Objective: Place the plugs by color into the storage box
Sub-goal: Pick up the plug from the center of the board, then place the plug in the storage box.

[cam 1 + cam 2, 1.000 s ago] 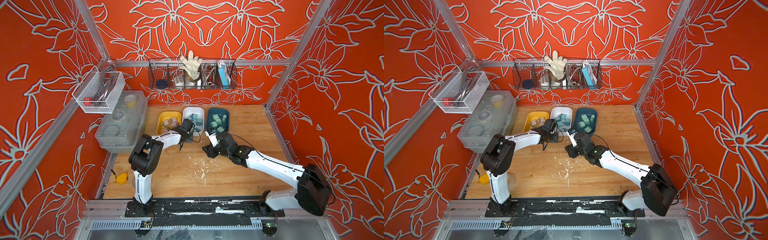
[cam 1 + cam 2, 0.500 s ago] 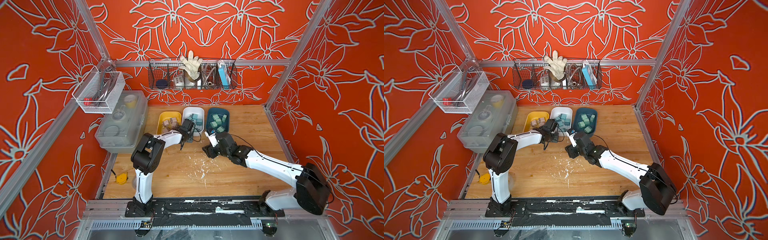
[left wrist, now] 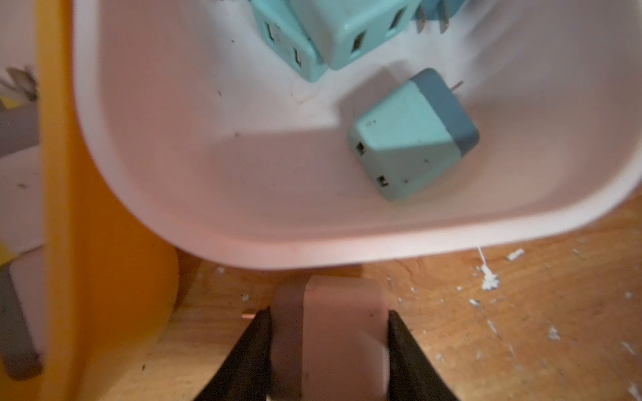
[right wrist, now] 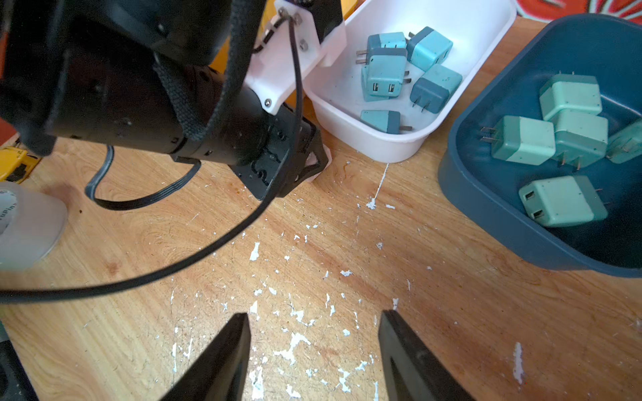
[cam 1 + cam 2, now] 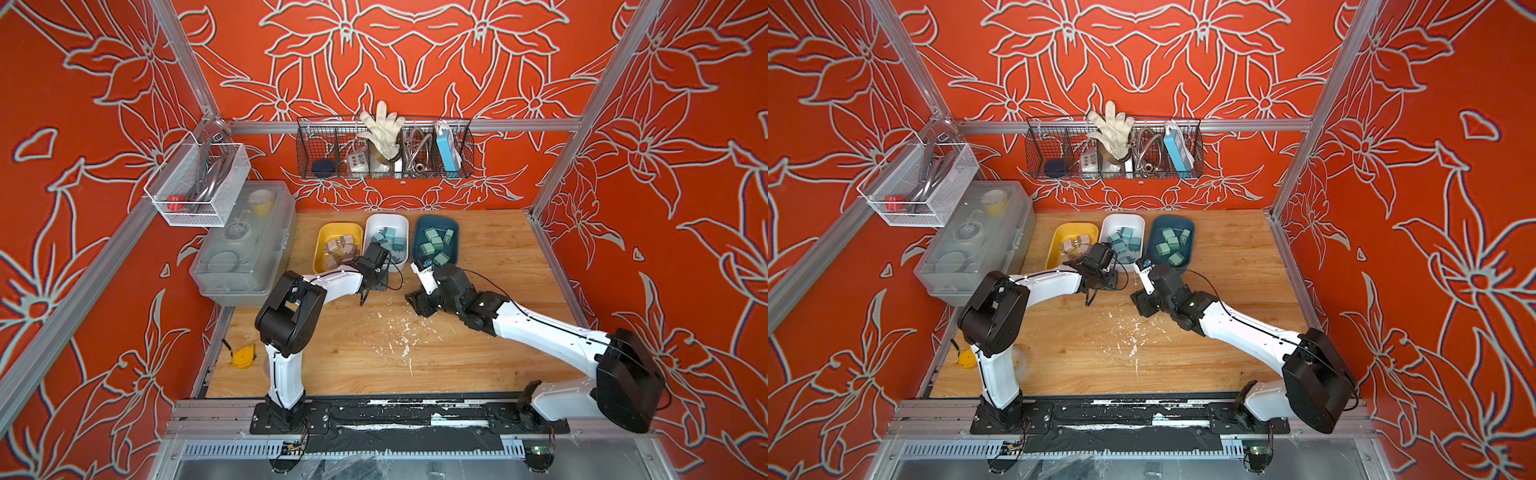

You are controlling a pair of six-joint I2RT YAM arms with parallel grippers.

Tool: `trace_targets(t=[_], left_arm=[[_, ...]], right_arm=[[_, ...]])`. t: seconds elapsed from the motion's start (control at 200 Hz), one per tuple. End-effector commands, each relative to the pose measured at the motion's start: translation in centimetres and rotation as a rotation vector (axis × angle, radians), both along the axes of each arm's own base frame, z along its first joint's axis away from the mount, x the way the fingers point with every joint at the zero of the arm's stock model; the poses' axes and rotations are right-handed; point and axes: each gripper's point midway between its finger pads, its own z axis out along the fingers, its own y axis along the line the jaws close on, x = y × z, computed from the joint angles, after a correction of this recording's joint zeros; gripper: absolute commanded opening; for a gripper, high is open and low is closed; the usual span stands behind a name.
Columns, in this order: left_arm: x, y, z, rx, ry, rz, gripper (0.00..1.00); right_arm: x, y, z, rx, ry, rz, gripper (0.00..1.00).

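moved: the left gripper had narrowed since a second earlier; both arms had barely shifted.
left hand: clamped on a pink plug, low over the wooden table; whether it was lifted could not be told.
right hand: the right gripper stood agape and empty, short of the bins.
bins: white bin just past the left fingertips, yellow bin beside it.
done: pink plugs, blue plugs and green plugs lay sorted.
left: likely only the held plug, bound for the yellow bin; no other loose one showed.
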Motion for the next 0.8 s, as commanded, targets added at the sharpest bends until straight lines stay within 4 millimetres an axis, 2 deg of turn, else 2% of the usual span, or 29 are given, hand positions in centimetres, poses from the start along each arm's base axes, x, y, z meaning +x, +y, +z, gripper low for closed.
trace_targets(t=[0.0, 0.355, 0.52, 0.796], left_arm=[[-0.6, -0.6, 2.5, -0.033, -0.033, -0.019, 0.36], [-2.7, -1.2, 6.3, -0.127, -0.081, -0.055, 0.36], [-3.7, -1.7, 8.3, -0.181, -0.113, -0.099, 0.36], [-3.7, -1.1, 10.6, -0.172, -0.177, -0.118, 0.36]], right_arm=[[-0.3, -0.3, 0.6, 0.037, -0.005, -0.012, 0.64], [-1.1, -1.0, 2.0, 0.097, -0.012, -0.029, 0.63], [-1.1, -1.2, 1.9, 0.103, -0.017, -0.035, 0.62], [-0.9, -0.7, 1.8, 0.092, -0.002, -0.022, 0.62]])
